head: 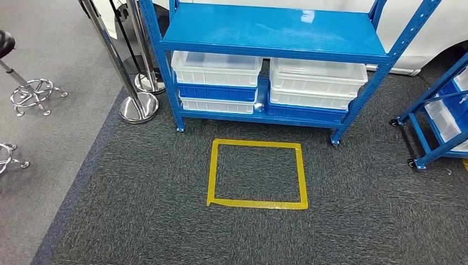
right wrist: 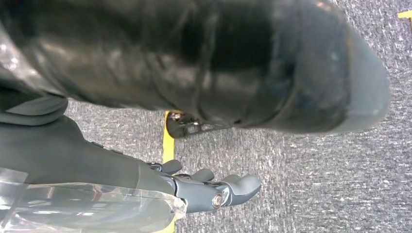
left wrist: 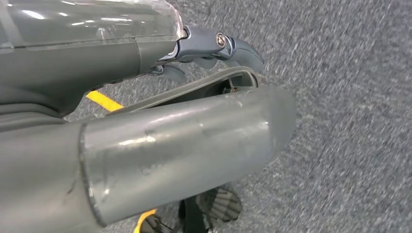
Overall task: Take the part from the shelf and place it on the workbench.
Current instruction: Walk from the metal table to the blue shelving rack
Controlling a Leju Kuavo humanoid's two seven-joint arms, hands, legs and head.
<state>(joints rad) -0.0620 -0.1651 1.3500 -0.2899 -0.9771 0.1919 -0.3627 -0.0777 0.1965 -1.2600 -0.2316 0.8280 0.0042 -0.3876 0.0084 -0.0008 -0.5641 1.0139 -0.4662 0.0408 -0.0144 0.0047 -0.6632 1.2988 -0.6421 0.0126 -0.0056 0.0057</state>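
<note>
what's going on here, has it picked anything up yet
Nothing is picked up yet. The robot faces a blue shelf across grey carpet, with a yellow tape square on the floor before it. White bins sit stacked on blue ones on the lower shelf. The left hand and right hand both hang over the carpet, holding nothing. Both hands are open. No part can be made out in the bins.

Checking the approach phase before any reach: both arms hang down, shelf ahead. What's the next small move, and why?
Probably step forward into the yellow tape square in front of the blue shelf. The left hand and right hand both hang over the carpet holding nothing, and the white bins on the lower shelf sit beyond the square, seemingly out of reach. No part is visible yet.
</note>
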